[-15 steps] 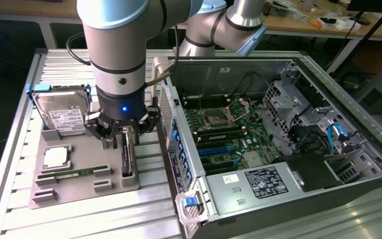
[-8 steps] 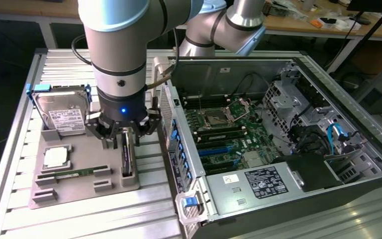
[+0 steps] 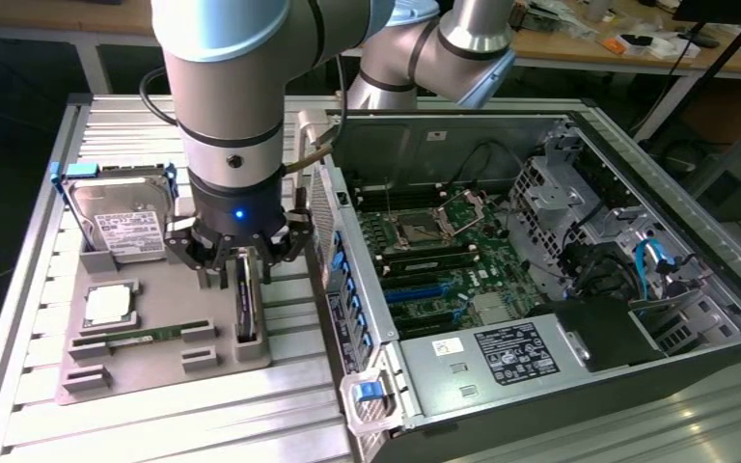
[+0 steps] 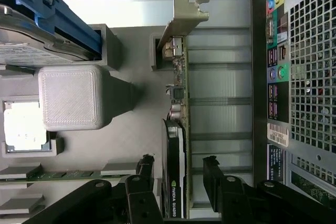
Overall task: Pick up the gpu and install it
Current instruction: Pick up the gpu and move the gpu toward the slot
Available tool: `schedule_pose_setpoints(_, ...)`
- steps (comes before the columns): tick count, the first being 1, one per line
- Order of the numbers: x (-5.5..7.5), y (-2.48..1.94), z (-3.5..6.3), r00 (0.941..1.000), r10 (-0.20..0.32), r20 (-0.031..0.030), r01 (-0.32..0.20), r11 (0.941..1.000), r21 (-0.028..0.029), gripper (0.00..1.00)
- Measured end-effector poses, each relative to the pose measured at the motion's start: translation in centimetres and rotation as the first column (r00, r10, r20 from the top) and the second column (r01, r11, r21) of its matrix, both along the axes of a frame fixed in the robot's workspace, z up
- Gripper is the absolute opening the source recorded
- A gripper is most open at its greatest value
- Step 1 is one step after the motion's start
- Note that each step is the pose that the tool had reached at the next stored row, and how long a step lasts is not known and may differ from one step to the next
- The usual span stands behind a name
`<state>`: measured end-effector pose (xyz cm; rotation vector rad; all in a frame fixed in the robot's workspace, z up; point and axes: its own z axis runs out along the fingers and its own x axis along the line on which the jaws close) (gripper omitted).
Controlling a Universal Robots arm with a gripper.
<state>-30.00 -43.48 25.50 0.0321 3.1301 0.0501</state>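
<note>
Fingers [image 4: 211,171] spread wide, one on either side of the gpu [image 4: 176,129], and I read a gap between each of them and the card, so nothing is pinched yet. The gpu stands on its long edge in a slot of the grey tray [image 3: 151,376] on the counter [image 3: 216,424], silver bracket [image 4: 184,14] at the far end, tray just beside the open computer case [image 3: 500,241]. Now the worries: that card is thin, and if one finger meets it before the other I expect it to tip sideways in its slot rather than sit square in the grip. A hold on bare board or on small components could slip or mark them. The bracket end sits tucked against a tray post, so a crooked pull might snag there. Back to the gripper [image 3: 239,275]: in the exterior view it hangs low over the card's near half, well apart from the hard drive [image 3: 120,222]. The fingers straddle the card roughly centred, open wider than its thickness, holding nothing as far as I can see.
</note>
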Motion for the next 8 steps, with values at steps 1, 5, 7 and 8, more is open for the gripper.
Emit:
schedule_pose_setpoints(1, 0.0, 0.0, -0.08, 1.0, 0.0, 0.0002, 0.0, 1.0, 0.0002, 0.51)
schedule_pose_setpoints(5, -0.01, 0.0, -0.19, 1.0, 0.0, -0.0006, 0.0, 1.0, -0.0002, 0.51)
schedule_pose_setpoints(7, -0.01, 0.0, -0.2, 1.0, 0.0, -0.0005, 0.0, 1.0, -0.0001, 0.51)
schedule_pose_setpoints(8, -0.01, 0.0, -0.21, 1.0, 0.0, -0.0004, 0.0, 1.0, 0.0, 0.49)
